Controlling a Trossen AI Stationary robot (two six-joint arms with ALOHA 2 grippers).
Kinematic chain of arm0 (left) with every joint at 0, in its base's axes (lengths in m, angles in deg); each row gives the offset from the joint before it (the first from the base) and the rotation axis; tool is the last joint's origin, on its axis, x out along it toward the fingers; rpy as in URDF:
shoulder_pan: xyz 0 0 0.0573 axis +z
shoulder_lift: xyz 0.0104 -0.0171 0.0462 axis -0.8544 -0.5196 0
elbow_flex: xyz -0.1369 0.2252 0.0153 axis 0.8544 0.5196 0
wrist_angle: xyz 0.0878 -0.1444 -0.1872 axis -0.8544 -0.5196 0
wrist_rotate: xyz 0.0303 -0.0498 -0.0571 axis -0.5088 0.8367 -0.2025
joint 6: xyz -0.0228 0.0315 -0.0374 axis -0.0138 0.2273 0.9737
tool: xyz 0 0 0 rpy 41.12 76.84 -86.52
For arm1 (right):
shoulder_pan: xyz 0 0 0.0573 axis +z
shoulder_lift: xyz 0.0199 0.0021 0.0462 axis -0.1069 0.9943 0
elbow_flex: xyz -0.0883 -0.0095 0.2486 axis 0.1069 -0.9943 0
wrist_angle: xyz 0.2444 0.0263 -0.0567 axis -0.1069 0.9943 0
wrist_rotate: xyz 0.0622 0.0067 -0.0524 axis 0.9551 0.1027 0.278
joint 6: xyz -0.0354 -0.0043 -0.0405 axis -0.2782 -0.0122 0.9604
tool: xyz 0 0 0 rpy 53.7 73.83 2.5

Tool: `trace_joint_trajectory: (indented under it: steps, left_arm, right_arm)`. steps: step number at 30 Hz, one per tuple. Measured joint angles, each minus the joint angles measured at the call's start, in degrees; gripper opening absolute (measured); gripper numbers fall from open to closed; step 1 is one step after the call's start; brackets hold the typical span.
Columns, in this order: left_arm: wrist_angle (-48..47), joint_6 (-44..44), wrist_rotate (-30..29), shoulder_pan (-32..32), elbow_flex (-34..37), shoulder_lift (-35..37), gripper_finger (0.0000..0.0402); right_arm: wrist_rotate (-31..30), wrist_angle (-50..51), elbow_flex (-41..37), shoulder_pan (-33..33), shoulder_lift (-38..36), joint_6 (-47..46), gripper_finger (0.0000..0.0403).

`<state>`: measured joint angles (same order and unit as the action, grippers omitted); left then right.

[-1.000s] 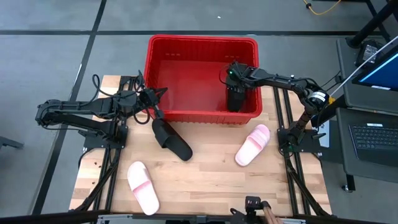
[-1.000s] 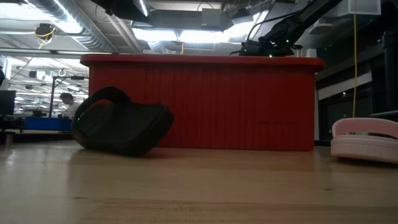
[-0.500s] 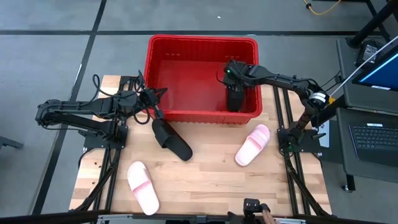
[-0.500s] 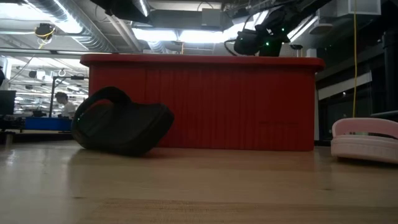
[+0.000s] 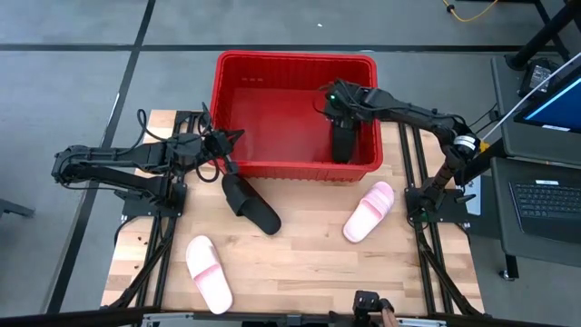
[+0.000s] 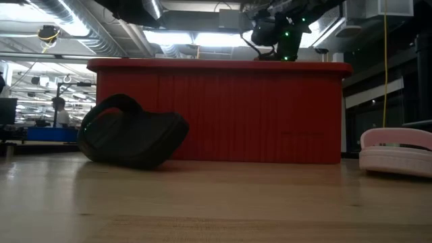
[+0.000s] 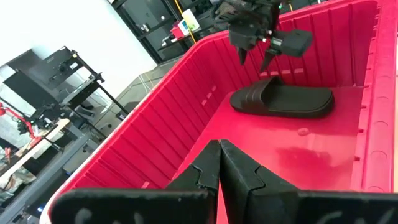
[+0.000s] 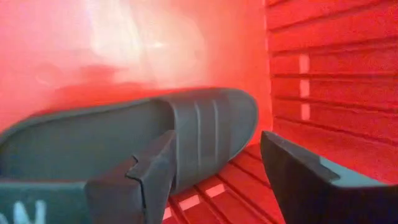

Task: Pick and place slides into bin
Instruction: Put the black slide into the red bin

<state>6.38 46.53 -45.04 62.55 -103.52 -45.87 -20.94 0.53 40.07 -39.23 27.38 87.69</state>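
The red bin stands at the table's far edge. One black slide lies sole down on the bin's floor by its right wall, also seen in the left wrist view and the right wrist view. My right gripper hangs open above it, pointing down and touching nothing. My left gripper is shut and empty at the bin's left near wall. A second black slide rests on the table in front of the bin. Two pink slides lie right and near left.
The bin's near wall rises tall behind the table's black slide. The right pink slide lies close to the bin's near right corner. Bare wood stretches across the table's middle and near edge.
My right gripper has risen from the black slide in the bin to above the rim, drifting a little toward the far edge. The slide has stayed flat on the bin's floor.
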Motion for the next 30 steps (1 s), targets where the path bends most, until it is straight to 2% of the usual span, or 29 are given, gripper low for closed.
trace_joint_trajectory:
  steps: [7, 10, 13, 18, 20, 23, 27, 30]
  left_arm:
    - [-0.4, 0.0, 0.0, 0.0, 0.0, 0.0, 0.0004]
    - [-0.5, -1.3, 0.0, 0.0, 0.0, 0.0, 0.0004]
    - [-0.5, -3.9, 0.0, 0.0, 0.0, 0.0, 0.0004]
    - [-0.6, -4.1, 0.3, 0.0, 0.0, 0.0, 0.0004]
    - [-1.5, -4.3, 2.1, -0.2, 0.0, 0.1, 0.0003]
    - [-4.0, -6.5, 4.6, -1.3, 0.0, 0.0, 0.0003]
    - [-5.5, -6.9, 5.3, -3.4, 0.0, 0.0, 0.0003]
    - [-5.5, -6.6, 5.4, -5.2, 0.0, 0.0, 0.0003]
  right_arm:
    - [-1.3, 0.3, 2.1, 2.2, 0.0, -2.0, 0.023]
    - [-3.0, 2.1, 3.4, 3.4, 0.0, -5.3, 0.0207]
    - [-3.2, 5.4, 5.9, 5.2, 0.0, -7.9, 0.0159]
    - [-3.1, 10.2, 11.1, 9.0, 0.0, -11.6, 0.0044]
    - [-3.2, 11.3, 12.7, 10.8, 0.0, -11.9, 0.0012]
    - [-5.5, 13.6, 14.4, 13.6, 0.0, -11.9, 0.0013]
    - [-10.5, 14.6, 15.0, 17.5, -0.1, -11.9, 0.0006]
    - [-11.5, 14.9, 14.9, 20.3, -0.3, -12.6, 0.0007]
